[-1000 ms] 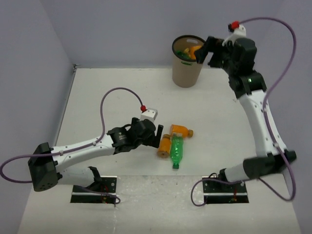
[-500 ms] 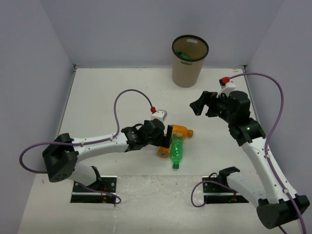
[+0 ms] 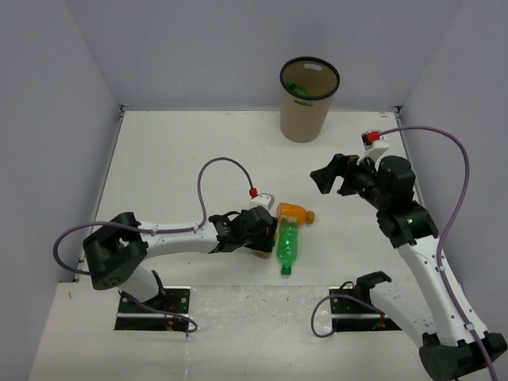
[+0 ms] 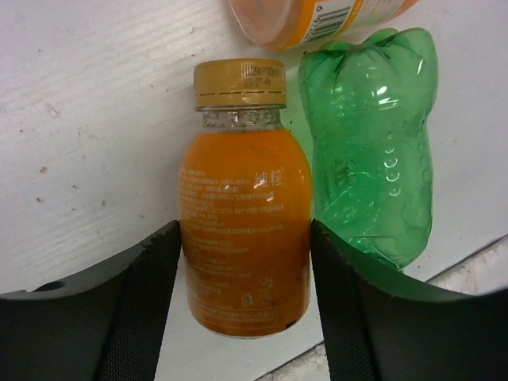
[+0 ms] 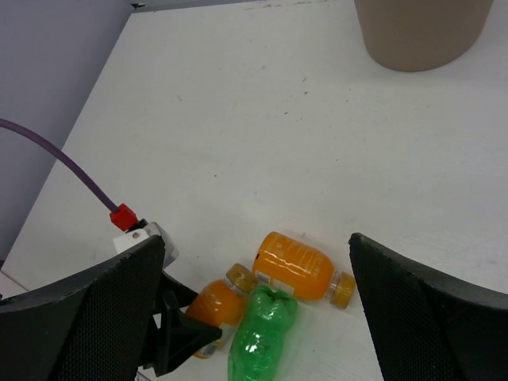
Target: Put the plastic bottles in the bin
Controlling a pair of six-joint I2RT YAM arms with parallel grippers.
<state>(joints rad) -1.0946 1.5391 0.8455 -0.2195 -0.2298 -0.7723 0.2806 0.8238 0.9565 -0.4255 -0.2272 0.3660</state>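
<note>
white table [image 3: 182,151], three bottles [image 3: 287,244], bin [image 3: 305,107]

Pale lavender walls [image 3: 198,48] enclose a scuffed white table [image 3: 182,151] under even, soft light.

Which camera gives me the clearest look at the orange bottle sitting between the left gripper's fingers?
Left wrist. The orange bottle fills the frame, cap away from the camera, between the open fingers. The top external view hides most of it under the left gripper; the right wrist view shows it small and partly covered.

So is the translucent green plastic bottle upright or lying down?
Lying down: the green bottle rests on its side beside an orange bottle.
</note>
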